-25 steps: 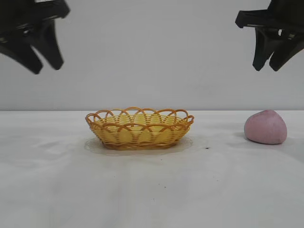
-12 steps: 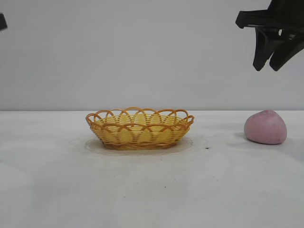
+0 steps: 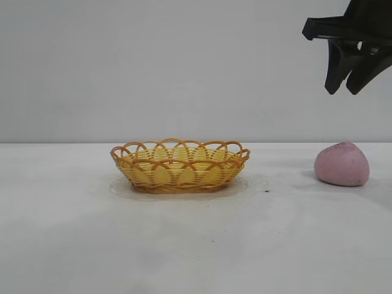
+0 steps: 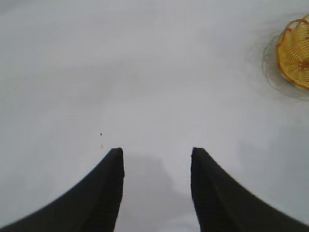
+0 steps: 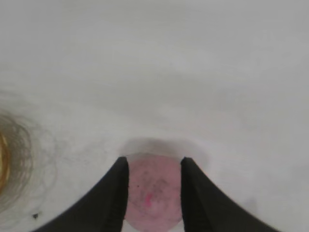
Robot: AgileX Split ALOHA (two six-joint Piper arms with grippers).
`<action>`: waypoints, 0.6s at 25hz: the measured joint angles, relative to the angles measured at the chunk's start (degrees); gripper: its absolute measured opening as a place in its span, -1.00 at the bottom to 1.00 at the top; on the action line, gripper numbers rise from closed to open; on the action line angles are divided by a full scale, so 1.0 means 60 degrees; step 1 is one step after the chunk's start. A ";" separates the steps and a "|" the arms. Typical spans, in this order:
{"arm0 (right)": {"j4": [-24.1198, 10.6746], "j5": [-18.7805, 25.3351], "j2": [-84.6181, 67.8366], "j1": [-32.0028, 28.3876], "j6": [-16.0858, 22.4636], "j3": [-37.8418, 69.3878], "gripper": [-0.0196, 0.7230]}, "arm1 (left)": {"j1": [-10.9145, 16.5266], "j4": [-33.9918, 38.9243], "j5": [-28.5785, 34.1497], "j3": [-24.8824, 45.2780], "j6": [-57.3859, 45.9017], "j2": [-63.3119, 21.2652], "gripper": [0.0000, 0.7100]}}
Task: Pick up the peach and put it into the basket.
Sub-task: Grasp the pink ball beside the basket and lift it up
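Observation:
The dusty-pink peach point(image 3: 342, 164) lies on the white table at the right. The yellow-orange wicker basket point(image 3: 180, 165) stands at the middle, empty. My right gripper point(image 3: 346, 89) hangs open high above the peach, well clear of it. In the right wrist view the peach point(image 5: 153, 191) shows far below between the open fingers of the right gripper point(image 5: 154, 162). My left gripper point(image 4: 157, 152) is open and empty over bare table; it is out of the exterior view. The basket's edge point(image 4: 294, 53) shows in the left wrist view.
The white table point(image 3: 196, 245) spreads wide around the basket, with a small dark speck point(image 3: 267, 191) between basket and peach. A plain grey wall stands behind.
The left gripper has left the exterior view at the upper left. The right gripper has hardly moved. The peach and the basket have not moved.

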 joint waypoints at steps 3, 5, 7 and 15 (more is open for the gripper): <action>0.0135 0.0000 0.0107 0.0000 0.0000 0.0000 -0.37 | 0.0000 -0.0367 0.1124 0.0022 0.0241 -0.0934 -0.21; 0.0153 -0.0045 0.0131 0.0000 0.0000 0.0000 -0.37 | 0.0000 -0.0509 0.1601 0.0322 0.0306 -0.1527 -0.21; 0.0167 -0.0114 0.0193 0.0000 0.0000 0.0000 -0.37 | 0.0000 -0.0569 0.1880 0.1069 0.0323 -0.2259 -0.21; 0.0167 -0.0209 0.0246 0.0000 -0.0004 0.0000 -0.37 | 0.0000 -0.0970 0.1861 0.3509 0.0323 -0.5264 -0.21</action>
